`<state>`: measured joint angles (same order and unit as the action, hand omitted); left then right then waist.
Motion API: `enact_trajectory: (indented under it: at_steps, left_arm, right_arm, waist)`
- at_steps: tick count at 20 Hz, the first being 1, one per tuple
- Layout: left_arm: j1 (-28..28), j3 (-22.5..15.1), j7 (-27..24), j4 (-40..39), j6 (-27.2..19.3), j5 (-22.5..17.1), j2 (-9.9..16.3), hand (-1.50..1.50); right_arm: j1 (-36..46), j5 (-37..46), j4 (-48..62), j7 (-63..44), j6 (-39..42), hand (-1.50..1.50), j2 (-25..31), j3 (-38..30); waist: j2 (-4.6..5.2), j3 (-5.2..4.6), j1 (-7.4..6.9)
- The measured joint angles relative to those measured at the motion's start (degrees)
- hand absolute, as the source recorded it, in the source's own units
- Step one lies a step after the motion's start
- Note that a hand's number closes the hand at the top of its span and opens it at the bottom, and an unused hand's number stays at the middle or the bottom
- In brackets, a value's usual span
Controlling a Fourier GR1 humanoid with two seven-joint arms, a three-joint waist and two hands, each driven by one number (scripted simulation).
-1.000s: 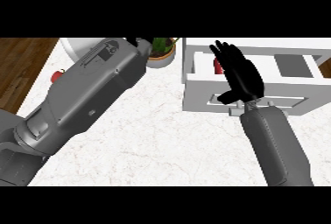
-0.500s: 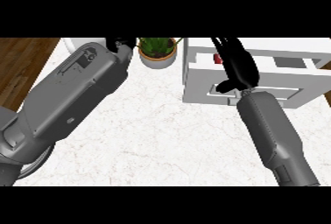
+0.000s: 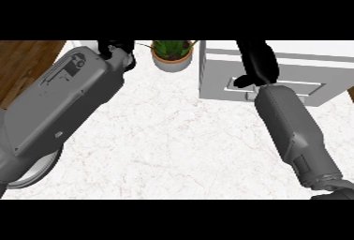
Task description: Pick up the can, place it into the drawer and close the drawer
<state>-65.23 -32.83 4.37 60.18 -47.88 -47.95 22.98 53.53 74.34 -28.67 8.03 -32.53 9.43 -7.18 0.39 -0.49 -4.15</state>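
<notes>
Right robot hand over the drawer unit, can not visible.

Your right robot hand point(image 3: 258, 63) lies on the white drawer point(image 3: 276, 86) unit at the bench's point(image 3: 180, 140) far right edge; whether its fingers are apart or together you cannot tell. Your left robot hand point(image 3: 116, 48) is mostly cut off at the far edge, left of centre, state unclear. A potted plant point(image 3: 171, 53) stands between them at the far edge. The can shows nowhere here.
</notes>
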Motion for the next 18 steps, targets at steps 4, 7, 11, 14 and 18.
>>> enact_trajectory:
  at_steps: [4, 7, 11, 14, 18]
  left_arm:
    - [0.28, 0.14, 0.71, 1.19, -0.09, 0.85, 0.56, -1.50]
    - [0.59, 0.32, 1.66, 2.49, -0.16, 1.30, 1.39, -1.50]
    - [1.73, 0.32, 2.38, 4.79, -0.30, 1.89, 2.30, -1.50]
    - [2.31, 0.02, 2.86, 6.11, -0.80, 2.38, 2.27, -1.50]
    - [2.70, -0.13, 3.75, 7.29, -1.37, 2.80, 2.09, -1.50]
  right_arm:
    - [3.68, -0.43, 5.33, 0.19, -3.04, -1.50, 1.07, -2.02]
    - [5.85, -0.26, 8.54, 0.19, -4.71, -1.50, 1.72, -2.81]
    - [8.83, 0.26, 12.16, -0.36, -4.92, -1.50, 2.83, -3.41]
    - [10.56, 0.76, 14.34, -0.91, -4.78, -1.50, 3.42, -3.60]
    - [12.62, 0.89, 16.59, -0.74, -3.82, -1.50, 3.20, -3.85]
  waist:
    - [0.73, 0.36, -0.47]
    - [0.91, 0.48, -0.80]
    - [1.41, 0.70, -1.36]
    - [1.75, 0.83, -1.66]
    - [1.97, 0.93, -1.85]
